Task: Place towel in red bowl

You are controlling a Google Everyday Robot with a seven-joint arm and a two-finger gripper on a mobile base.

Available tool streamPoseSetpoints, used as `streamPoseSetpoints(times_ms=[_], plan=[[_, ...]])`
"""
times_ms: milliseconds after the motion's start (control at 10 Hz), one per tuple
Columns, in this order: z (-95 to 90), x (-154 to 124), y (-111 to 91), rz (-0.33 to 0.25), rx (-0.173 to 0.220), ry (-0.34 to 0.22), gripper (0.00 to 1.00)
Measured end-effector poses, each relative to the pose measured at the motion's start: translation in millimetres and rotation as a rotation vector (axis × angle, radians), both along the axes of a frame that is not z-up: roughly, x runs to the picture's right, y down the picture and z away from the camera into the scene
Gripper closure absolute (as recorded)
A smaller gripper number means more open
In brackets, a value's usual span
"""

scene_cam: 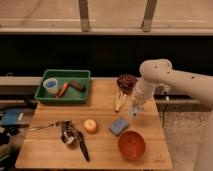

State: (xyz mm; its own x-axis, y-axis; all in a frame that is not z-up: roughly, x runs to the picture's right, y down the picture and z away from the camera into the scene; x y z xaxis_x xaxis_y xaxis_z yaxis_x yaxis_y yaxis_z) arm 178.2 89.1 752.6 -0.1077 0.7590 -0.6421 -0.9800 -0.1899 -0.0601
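Observation:
The towel [119,126] is a small blue folded cloth lying flat on the wooden table [50,150], right of middle. The red bowl [131,145] stands empty near the table's front edge, just in front and to the right of the towel. My gripper [134,112] hangs from the white arm [155,75], pointing down over the table just right of and behind the towel. The towel lies apart from it.
A green tray [46,95] at the back left holds a blue cup [50,86], an orange item and a brown block. A dark round object [126,82] and pale sticks [120,101] lie behind the towel. An orange fruit [90,126] and metal and black utensils [70,137] lie front left.

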Motion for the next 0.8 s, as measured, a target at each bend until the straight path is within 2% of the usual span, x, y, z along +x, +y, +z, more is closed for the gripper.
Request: streamPoseSetpoints(times_ms=[200, 400, 800], plan=[[-35.4, -6, 19, -0.028, -0.008, -0.027, 1.0], [-65.3, -12, 38, -0.032, -0.026, -0.052, 1.0], [-110.6, -25, 69, -0.039, -0.076, -0.088, 1.0]])
